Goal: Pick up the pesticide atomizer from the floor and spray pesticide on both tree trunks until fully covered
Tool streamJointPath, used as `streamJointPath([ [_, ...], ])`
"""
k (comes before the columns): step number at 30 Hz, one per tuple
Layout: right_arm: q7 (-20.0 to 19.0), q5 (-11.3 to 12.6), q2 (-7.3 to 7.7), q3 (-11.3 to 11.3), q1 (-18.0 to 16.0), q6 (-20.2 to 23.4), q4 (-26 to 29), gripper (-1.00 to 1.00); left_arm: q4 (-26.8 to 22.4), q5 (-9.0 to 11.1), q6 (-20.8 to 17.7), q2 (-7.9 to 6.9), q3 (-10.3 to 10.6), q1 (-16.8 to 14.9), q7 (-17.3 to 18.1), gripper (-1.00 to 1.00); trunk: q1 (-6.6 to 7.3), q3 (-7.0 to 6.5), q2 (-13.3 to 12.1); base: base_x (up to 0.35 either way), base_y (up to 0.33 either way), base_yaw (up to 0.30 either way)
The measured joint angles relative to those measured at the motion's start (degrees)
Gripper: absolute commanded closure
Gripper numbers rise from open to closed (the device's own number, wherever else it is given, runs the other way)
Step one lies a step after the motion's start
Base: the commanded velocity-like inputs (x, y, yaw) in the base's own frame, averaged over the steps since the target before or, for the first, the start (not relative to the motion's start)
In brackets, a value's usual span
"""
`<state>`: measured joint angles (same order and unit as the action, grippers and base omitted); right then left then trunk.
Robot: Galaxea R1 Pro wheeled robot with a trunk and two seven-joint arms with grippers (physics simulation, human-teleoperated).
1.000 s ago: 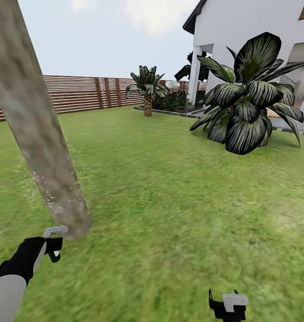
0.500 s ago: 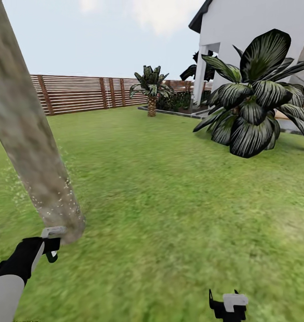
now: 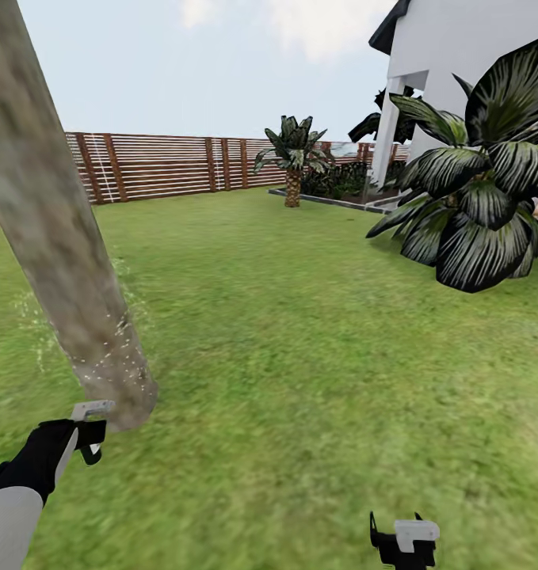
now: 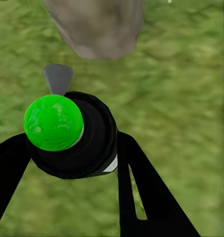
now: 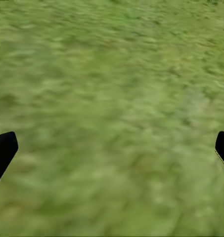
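Grass floor (image 3: 316, 356) spans view. Leaning tree trunk (image 3: 59, 237) at left, white pesticide (image 3: 114, 368) specks dotting base (some on grass beside). Right gripper (image 3: 403, 542) spread wide, holds nothing. Left gripper (image 3: 90, 431) clamps pesticide atomizer (image 4: 72, 133) near trunk base.

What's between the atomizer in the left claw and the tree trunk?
Just a short strip of bare grass. In the left wrist view the atomizer sits in the left claw, trunk base just beyond.
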<state>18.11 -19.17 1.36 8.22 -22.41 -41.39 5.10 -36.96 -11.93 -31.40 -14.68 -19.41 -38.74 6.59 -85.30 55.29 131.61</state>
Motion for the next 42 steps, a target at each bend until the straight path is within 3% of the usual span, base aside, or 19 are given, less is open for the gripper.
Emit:
streamJointPath([
  [8, 0.0, -0.01, 0.0, 0.0, 0.0, 0.0, 0.0, -1.0, -0.08, 0.03, 0.02, -0.06, -0.02, -0.04, 0.01, 1.0, 0.01, 0.0, 0.01, 0.022, -0.217, 0.236],
  [16, 0.0, -0.04, 0.01, -0.03, 0.0, 0.02, 0.0, -1.0, -3.15, 0.49, -1.18, 1.07, 0.55, -2.45, 0.28, 1.0, 0.0, -0.01, 0.0, 0.0, -0.005, 0.224],
  [22, 0.0, -0.07, 0.04, -0.01, 0.0, 0.02, 0.0, -1.0, -3.76, 0.4, -1.46, -0.74, 0.57, -3.2, 0.96, 1.0, 0.0, 0.0, 0.0, 0.0, 0.0, 0.006],
  [24, 0.0, -0.07, 0.06, 0.01, 0.0, 0.02, 0.0, -1.0, -4.22, 0.87, -1.74, 0.54, 1.71, -3.31, 1.07, 1.0, 0.0, 0.0, 0.0, 0.0, 0.0, 0.0],
  [27, 0.0, -0.07, 0.12, 0.0, 0.0, 0.01, 0.0, -1.0, -10.25, 0.89, -8.64, 2.67, 4.77, -4.44, 2.62, 1.0, 0.0, -0.01, 0.0, 0.0, 0.0, 0.0],
  [28, 0.0, -0.08, 0.11, -0.04, 0.0, 0.04, 0.0, -1.0, -14.61, 0.84, -11.82, 2.45, 5.44, -4.69, 5.14, 1.0, 0.0, -0.01, 0.0, 0.0, 0.0, 0.0],
  [30, 0.0, -0.08, 0.12, 0.01, 0.0, 0.05, 0.0, -1.0, -16.3, -0.05, -12.65, 1.64, 5.4, -4.82, 6.37, 1.0, 0.0, 0.0, 0.0, 0.0, 0.0, 0.0],
  [31, 0.0, -0.08, 0.13, 0.02, 0.0, 0.06, 0.0, -1.0, -16.44, -0.25, -12.73, 0.69, 5.24, -4.84, 6.54, 1.0, 0.0, 0.0, 0.0, 0.0, 0.0, 0.0],
  [33, 0.0, -0.08, 0.13, 0.03, 0.0, 0.08, 0.0, -1.0, -16.52, -0.15, -12.83, -3.0, 5.07, -4.75, 6.76, 1.0, 0.0, 0.0, 0.0, 0.0, 0.0, 0.0],
  [35, 0.0, -0.08, 0.13, 0.04, 0.0, 0.12, 0.0, -1.0, -16.62, 0.64, -12.98, -3.61, 5.43, -4.46, 6.79, 1.0, 0.0, 0.0, 0.0, 0.0, 0.0, 0.0],
  [37, 0.0, -0.07, 0.13, 0.02, 0.0, 0.15, 0.0, -1.0, -16.7, 1.12, -13.18, -2.67, 5.63, -4.6, 6.81, 1.0, 0.0, 0.0, 0.0, 0.0, 0.0, 0.0],
  [39, 0.0, -0.07, 0.12, 0.04, 0.0, 0.16, 0.0, -1.0, -17.75, 1.49, -16.91, 0.57, 6.33, -5.54, 6.79, 1.0, 0.0, 0.0, 0.0, 0.0, 0.0, 0.0],
  [42, 0.0, -0.08, 0.1, 0.0, 0.0, 0.12, 0.0, -1.0, -18.54, 0.53, -18.89, 0.8, 6.37, -7.25, 6.8, 1.0, 0.0, 0.0, 0.0, 0.0, 0.0, 0.0],
])
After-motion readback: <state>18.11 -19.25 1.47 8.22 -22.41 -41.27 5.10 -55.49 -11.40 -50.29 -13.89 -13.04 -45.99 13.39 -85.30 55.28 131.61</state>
